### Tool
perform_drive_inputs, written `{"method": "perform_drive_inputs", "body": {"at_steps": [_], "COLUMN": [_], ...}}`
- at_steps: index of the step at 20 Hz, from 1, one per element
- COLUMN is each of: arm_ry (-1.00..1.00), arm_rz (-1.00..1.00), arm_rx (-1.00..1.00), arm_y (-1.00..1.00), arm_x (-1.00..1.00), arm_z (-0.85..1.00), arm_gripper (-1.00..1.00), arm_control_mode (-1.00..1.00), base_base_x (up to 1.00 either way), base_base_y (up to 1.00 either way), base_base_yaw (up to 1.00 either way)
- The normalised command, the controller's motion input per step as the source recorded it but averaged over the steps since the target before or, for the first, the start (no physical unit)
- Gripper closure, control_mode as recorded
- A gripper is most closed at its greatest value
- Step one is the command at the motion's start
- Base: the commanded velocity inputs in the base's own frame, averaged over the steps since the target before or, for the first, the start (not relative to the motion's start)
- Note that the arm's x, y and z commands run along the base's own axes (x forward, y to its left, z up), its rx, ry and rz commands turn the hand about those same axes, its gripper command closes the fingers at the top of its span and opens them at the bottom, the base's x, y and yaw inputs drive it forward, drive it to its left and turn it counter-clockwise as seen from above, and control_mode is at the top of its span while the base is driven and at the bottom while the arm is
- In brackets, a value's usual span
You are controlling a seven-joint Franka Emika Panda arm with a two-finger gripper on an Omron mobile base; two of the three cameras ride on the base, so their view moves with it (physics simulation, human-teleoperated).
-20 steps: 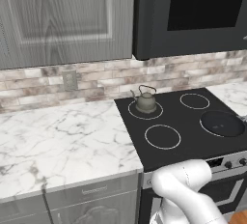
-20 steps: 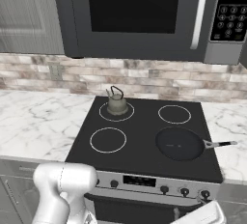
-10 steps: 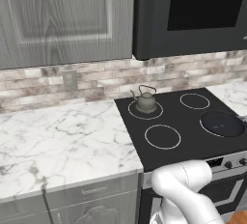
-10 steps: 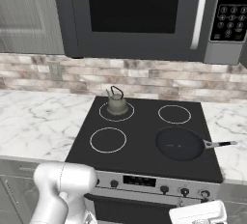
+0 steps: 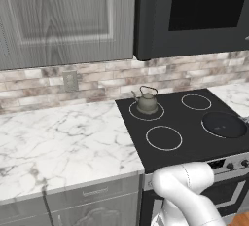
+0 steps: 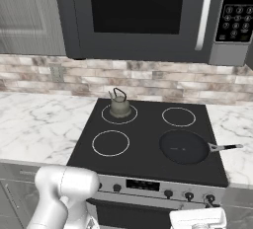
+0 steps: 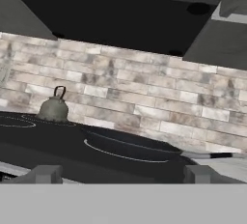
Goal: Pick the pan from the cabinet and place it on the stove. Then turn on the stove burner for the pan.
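Pan (image 6: 183, 147): you had it sitting flat on the near right burner of the stove (image 6: 143, 164); its thin handle (image 6: 226, 147) stuck out to the right, over the stove's edge toward the counter (image 6: 44, 119)
Gripper (image 7: 120, 175): your jaws stood wide apart and held nothing; from the hand view they sat low at the stove front, level with the pan's rim
Knobs (image 6: 168, 193): a row of small dark ones on the silver front strip; the rightmost lay just above your white hand body
Risk, wrong knob: the knobs sat close together and looked alike; a grab one place off would have lit an empty ring
Risk, handle: lifting your hand on the right side could have clipped the overhanging handle and swung the pan off its ring
Kettle (image 6: 119, 105): far left burner, well apart from your work; little danger there
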Motion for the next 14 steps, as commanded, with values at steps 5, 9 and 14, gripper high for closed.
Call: {"method": "perform_drive_inputs", "body": {"at_steps": [5,9,14], "arm_ry": [0.03,0.0,0.0], "arm_rz": [0.0,0.0,0.0], "arm_rx": [0.01,0.0,0.0], "arm_y": [-0.11,-0.2,-0.34], "arm_x": [0.12,0.16,0.19], "arm_z": [-0.21,-0.2,-0.28], "arm_gripper": [-1.0,-1.0,-1.0], "arm_control_mode": [-1.0,-1.0,-1.0], "base_base_x": [0.0,0.0,0.0], "base_base_y": [0.0,0.0,0.0], "base_base_yaw": [0.0,0.0,0.0]}}
